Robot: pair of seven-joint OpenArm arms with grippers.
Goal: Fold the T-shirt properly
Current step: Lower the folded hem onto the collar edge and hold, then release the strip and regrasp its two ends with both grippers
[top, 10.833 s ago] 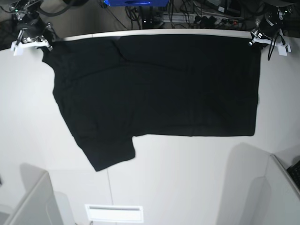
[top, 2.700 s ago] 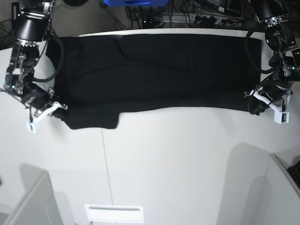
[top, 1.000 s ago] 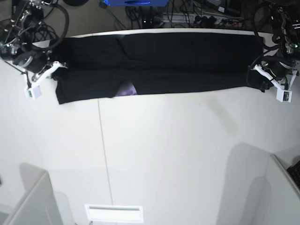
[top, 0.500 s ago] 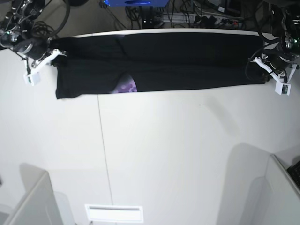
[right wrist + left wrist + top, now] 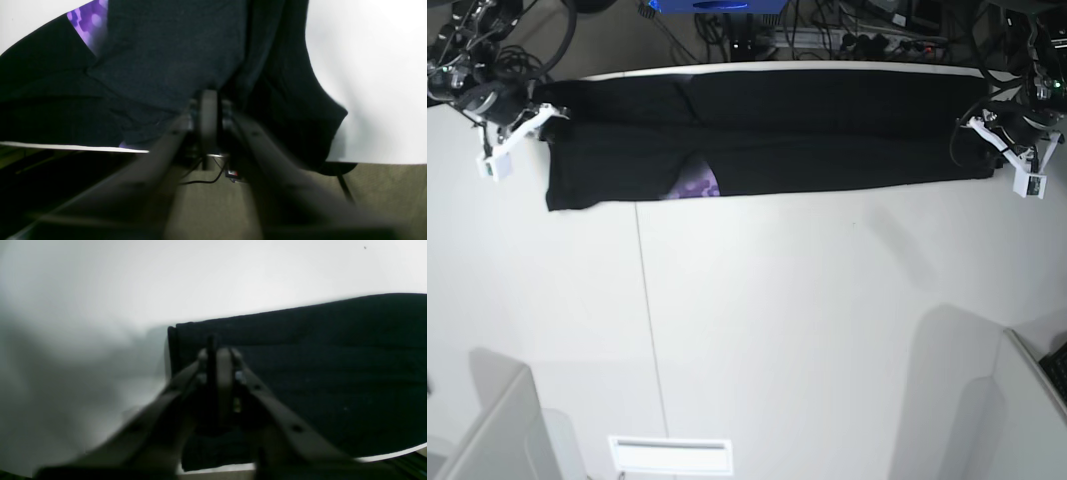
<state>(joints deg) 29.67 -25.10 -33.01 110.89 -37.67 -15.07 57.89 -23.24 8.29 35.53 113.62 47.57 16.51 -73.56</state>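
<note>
bright even light, blurred wrist views

Robotics lab bench.
White tabletop (image 5: 777,330) with a seam, tangled black cables (image 5: 847,35) and a blue device (image 5: 712,5) behind its far edge, grey partition panels (image 5: 487,430) at the near corners, two mounted robot arms.

White table (image 5: 777,330), apparently folded T-shirt (image 5: 827,130)

The left gripper (image 5: 1015,150) sits at the upper right of the base view; the right gripper (image 5: 517,135) sits at the upper left, both raised above the table.
</note>
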